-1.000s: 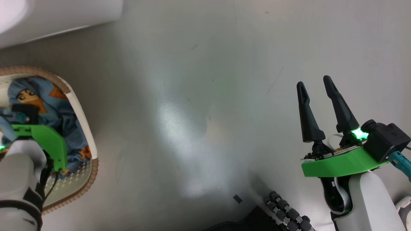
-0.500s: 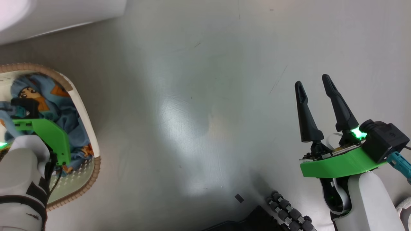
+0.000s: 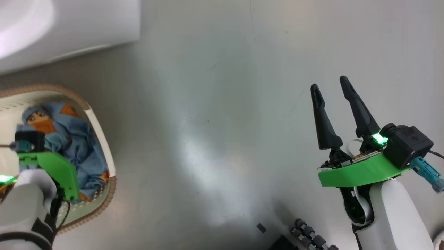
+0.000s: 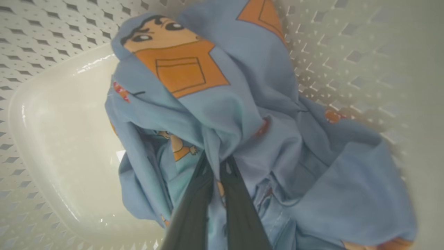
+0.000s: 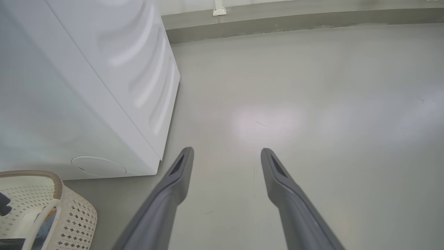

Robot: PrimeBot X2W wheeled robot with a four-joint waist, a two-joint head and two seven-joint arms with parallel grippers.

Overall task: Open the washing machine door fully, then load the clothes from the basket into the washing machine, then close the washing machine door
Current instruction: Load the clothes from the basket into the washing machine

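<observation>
1. Garment: clothes, light blue fabric printed with orange-brown cartoon figures. They lie bunched inside the basket, heaped against its perforated side wall and spilling onto part of its smooth bottom. In the head view they sit at the basket's rounded end, just inside the rim.
2. Container: basket, cream-white, perforated, with a brown woven-look rim. It stands on the floor at that view's left edge. The right wrist view shows it just before the front lower corner of the washing machine.
3. Tool, left: left gripper, reaching down into the basket. The two dark fingers are pressed together, and a raised fold of the clothes is pinched between their tips. Cloth drapes away on both sides of the pinch.
4. Tool, right: right gripper, over bare floor, well apart from the basket. Its fingers are spread wide with nothing between them, as the right wrist view confirms.
5. Appliance: washing machine, a white cabinet standing on the floor. A round filter cap sits low on its front, near the bottom corner. A white edge of the cabinet shows in the head view's upper left corner.
6. Surface: floor, pale grey and glossy, with faint scuff lines.
</observation>
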